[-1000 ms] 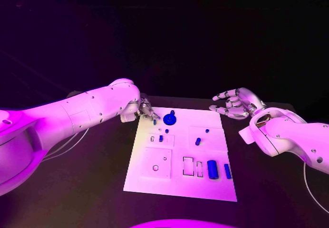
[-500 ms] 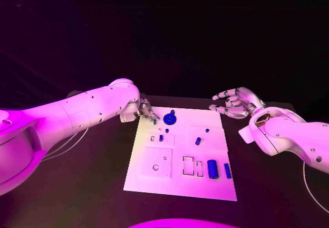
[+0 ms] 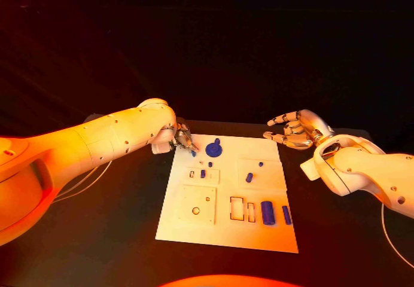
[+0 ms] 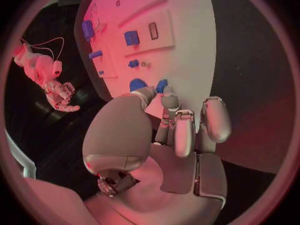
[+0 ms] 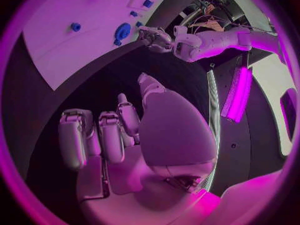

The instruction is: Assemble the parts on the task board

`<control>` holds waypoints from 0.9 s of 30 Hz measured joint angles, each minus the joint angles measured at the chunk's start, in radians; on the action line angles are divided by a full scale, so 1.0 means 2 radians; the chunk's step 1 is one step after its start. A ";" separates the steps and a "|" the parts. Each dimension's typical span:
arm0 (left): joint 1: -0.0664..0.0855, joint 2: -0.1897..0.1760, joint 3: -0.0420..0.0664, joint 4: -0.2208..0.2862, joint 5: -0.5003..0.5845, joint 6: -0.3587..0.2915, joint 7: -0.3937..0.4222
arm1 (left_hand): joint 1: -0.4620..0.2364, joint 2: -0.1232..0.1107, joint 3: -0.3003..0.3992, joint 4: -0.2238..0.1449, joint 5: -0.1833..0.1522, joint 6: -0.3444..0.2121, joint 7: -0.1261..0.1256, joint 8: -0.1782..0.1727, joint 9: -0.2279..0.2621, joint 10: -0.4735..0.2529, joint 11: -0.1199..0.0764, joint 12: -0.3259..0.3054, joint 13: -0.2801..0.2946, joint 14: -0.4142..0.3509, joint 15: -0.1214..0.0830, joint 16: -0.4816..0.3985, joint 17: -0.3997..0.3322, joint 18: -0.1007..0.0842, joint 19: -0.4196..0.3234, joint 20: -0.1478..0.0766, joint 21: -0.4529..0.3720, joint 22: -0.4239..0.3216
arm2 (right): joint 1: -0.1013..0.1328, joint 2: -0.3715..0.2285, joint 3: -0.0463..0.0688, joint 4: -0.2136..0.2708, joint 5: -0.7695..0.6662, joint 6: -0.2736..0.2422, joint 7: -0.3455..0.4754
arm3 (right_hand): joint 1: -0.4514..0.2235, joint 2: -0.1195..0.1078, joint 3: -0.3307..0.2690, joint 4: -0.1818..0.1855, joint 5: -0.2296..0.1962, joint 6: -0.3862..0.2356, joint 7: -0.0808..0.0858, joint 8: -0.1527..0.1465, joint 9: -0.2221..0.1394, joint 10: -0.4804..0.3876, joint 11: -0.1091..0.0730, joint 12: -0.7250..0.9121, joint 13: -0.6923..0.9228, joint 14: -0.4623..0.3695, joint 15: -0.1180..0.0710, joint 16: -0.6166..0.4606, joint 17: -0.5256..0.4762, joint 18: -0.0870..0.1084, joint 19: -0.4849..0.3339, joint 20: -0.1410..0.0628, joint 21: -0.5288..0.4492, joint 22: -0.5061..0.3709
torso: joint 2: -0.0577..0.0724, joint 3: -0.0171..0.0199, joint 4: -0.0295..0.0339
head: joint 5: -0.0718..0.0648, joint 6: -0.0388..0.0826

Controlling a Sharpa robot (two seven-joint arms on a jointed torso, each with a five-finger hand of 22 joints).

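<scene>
Black surface is spanned by the white task board, where blue parts sit. Left hand fingers touch its far corner, grasp undeterminable; right hand is held nearly shut, empty.
</scene>
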 measured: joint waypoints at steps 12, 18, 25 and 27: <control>0.000 0.000 -0.001 -0.003 0.006 0.000 0.003 | 0.018 0.002 0.032 -0.007 -0.002 -0.002 0.002 -0.001 0.000 0.002 -0.002 0.000 -0.004 0.000 0.000 0.002 0.000 0.000 0.002 -0.002 0.000 0.002 | 0.000 0.000 0.000 0.000 0.000 0.000 0.000 | 0.000 0.000 0.000 0.000 0.000 0.000 0.000 0.000 0.000 0.000 0.000 0.000 0.000 0.000 0.000 0.000 0.000 0.000 0.000 0.000 0.000 0.000 | 0.000 0.0002 -0.0004 | 0.002 0.001; 0.000 -0.003 -0.002 -0.002 0.008 0.000 0.004 | 0.031 -0.005 0.065 0.009 0.004 -0.008 0.003 0.008 0.000 0.002 -0.001 -0.003 -0.011 0.000 0.000 0.002 0.000 0.000 0.002 -0.002 0.002 0.005 | 0.000 0.000 0.000 0.000 0.000 0.000 0.000 | -0.002 0.002 0.001 -0.001 0.000 0.000 0.000 0.000 -0.001 0.000 0.000 0.000 0.000 0.000 0.000 0.000 0.000 0.000 0.000 0.000 0.000 0.000 | 0.000 0.0002 -0.0001 | 0.002 0.002; -0.002 -0.013 -0.003 0.011 0.012 -0.002 0.006 | -0.002 -0.035 0.113 0.000 0.019 0.000 0.002 0.018 0.017 0.019 -0.002 0.006 -0.002 0.000 0.000 0.009 0.000 0.000 0.012 -0.003 0.012 0.020 | 0.000 0.000 0.000 0.000 0.000 0.000 0.000 | -0.002 0.002 0.001 -0.001 0.000 0.000 0.000 0.000 -0.001 0.000 0.000 0.000 0.000 0.000 0.000 0.000 0.000 0.000 0.000 0.000 0.000 0.000 | -0.001 0.0001 0.0003 | 0.002 0.002; -0.002 -0.019 -0.003 0.019 0.015 -0.006 0.007 | -0.010 -0.040 0.113 0.000 0.028 0.004 0.001 0.021 0.022 0.025 -0.005 0.010 0.002 -0.002 -0.002 0.010 0.000 0.000 0.015 -0.003 0.014 0.025 | 0.000 0.000 0.000 0.000 0.000 0.000 0.000 | -0.002 0.002 0.001 -0.001 0.000 0.000 0.000 0.000 -0.001 0.000 0.000 0.000 0.000 0.000 0.000 0.000 0.000 0.000 0.000 0.000 0.000 0.000 | -0.001 0.0001 0.0003 | 0.002 0.002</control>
